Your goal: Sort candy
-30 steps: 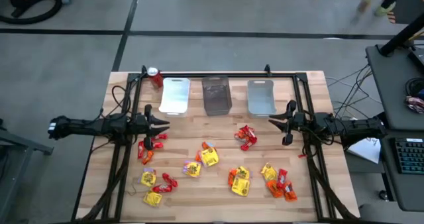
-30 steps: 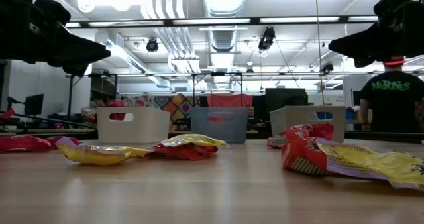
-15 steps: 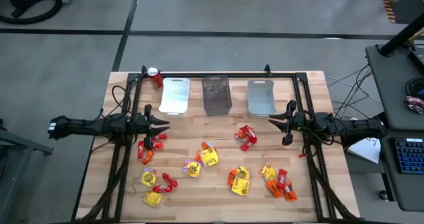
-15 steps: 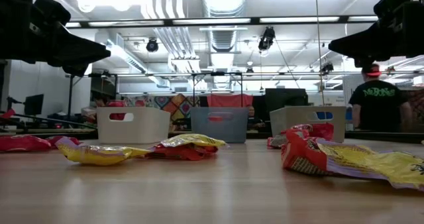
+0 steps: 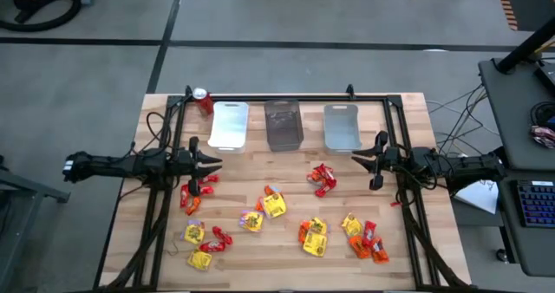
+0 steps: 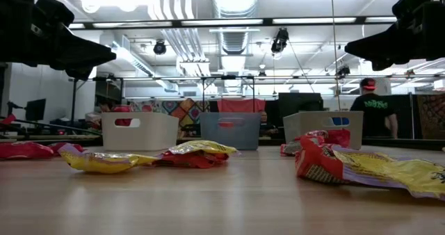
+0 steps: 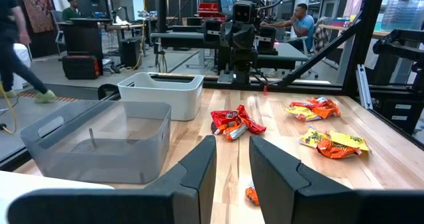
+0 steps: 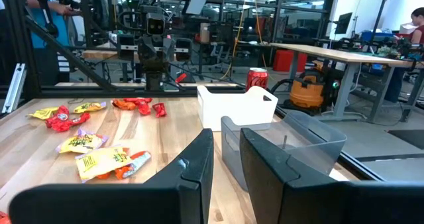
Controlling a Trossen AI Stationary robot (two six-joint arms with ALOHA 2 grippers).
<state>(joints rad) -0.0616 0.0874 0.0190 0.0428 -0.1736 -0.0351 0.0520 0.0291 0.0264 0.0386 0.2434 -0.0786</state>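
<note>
The room is lit brightly by long white ceiling lamps (image 6: 229,21). Glare is seen there. The shiny yellow candy wrapper (image 6: 389,171) nearest the low camera is blurred.

— What's my table layout?
— I see three bins (image 5: 284,125) side by side along the far edge, a soda can (image 5: 204,100) at their left. Candy (image 5: 276,205) lies scattered across the near half, between my two arms.
</note>
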